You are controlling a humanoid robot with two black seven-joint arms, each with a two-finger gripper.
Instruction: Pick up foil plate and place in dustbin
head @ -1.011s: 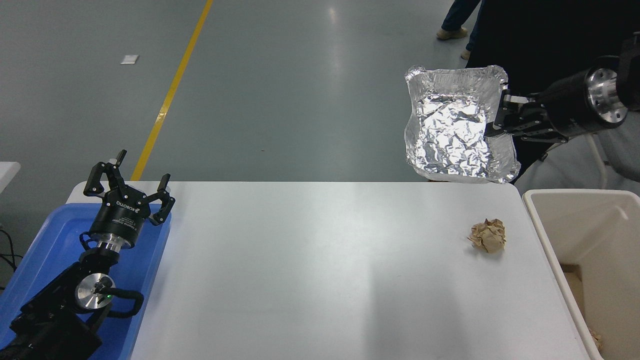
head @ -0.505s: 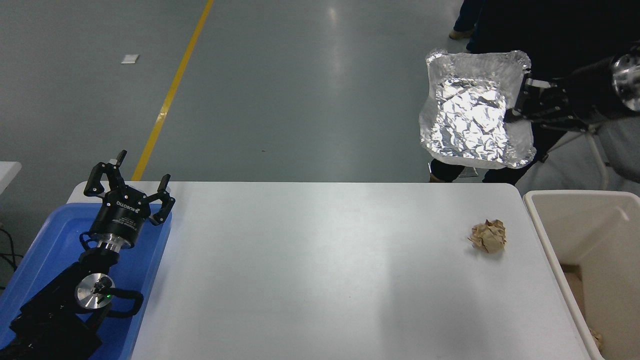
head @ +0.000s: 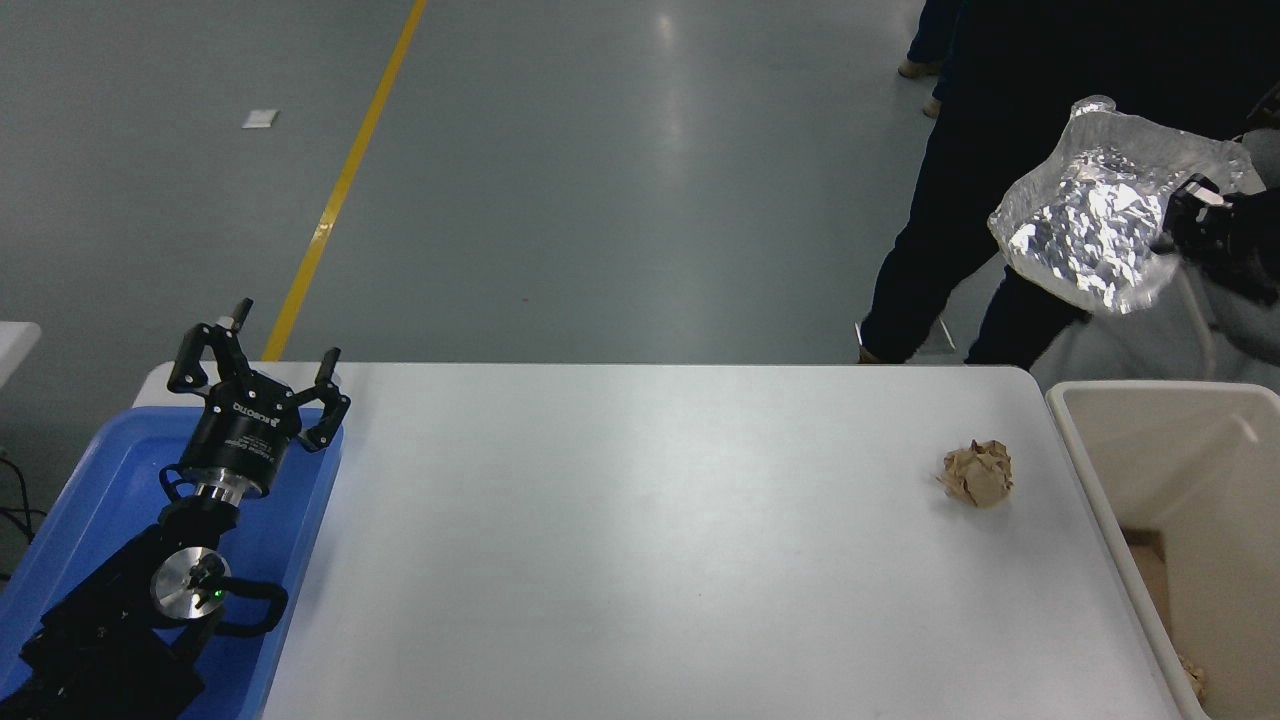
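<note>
The crinkled silver foil plate (head: 1095, 215) hangs in the air at the upper right, tilted and blurred, beyond the table's far right corner and above the far end of the dustbin. My right gripper (head: 1180, 215) is shut on its right rim, with most of the arm cut off by the picture's right edge. The cream dustbin (head: 1090, 445) stands against the table's right side, deep-walled, with some brown scraps at its bottom. My left gripper (head: 258, 365) is parked open at the lower left, over the blue tray.
A crumpled brown paper ball (head: 977, 472) lies on the white table (head: 640, 540) near the dustbin. A shallow blue tray (head: 90, 500) sits under the left arm. A person in dark trousers (head: 940, 230) stands just past the table's far right corner, behind the foil plate.
My right gripper has carried the foil plate to the right, from over the table's far right corner to above the dustbin's far end. The person behind has shifted. The left arm has not moved.
</note>
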